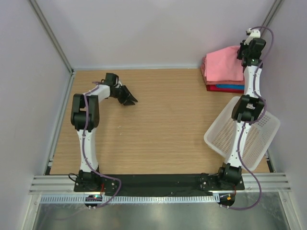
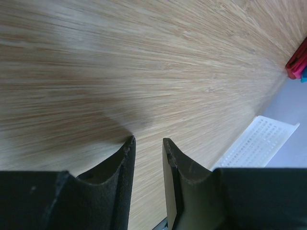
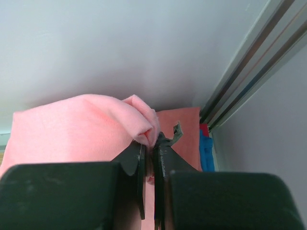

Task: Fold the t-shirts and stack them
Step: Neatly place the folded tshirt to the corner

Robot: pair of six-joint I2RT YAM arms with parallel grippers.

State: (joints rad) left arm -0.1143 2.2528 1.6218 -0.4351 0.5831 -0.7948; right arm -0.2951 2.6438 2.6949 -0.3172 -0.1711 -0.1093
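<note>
Nearest us, the basket (image 1: 218, 138) lies on the table (image 1: 168, 129) at the right. We see nothing in it, so no tees are waiting there as far as we can tell. Mid-table, the left end effector (image 1: 128, 98) hangs low over bare wood, jaws slightly parted, holding nothing. Over in the far right corner sits the stack (image 1: 225, 87), with red and blue edges underneath and a rumpled pink tee (image 1: 223, 64) on top. The right end effector (image 3: 149, 146) is pinched onto a fold of that tee. We judge the task nearly done: only this top piece needs settling flat.
</note>
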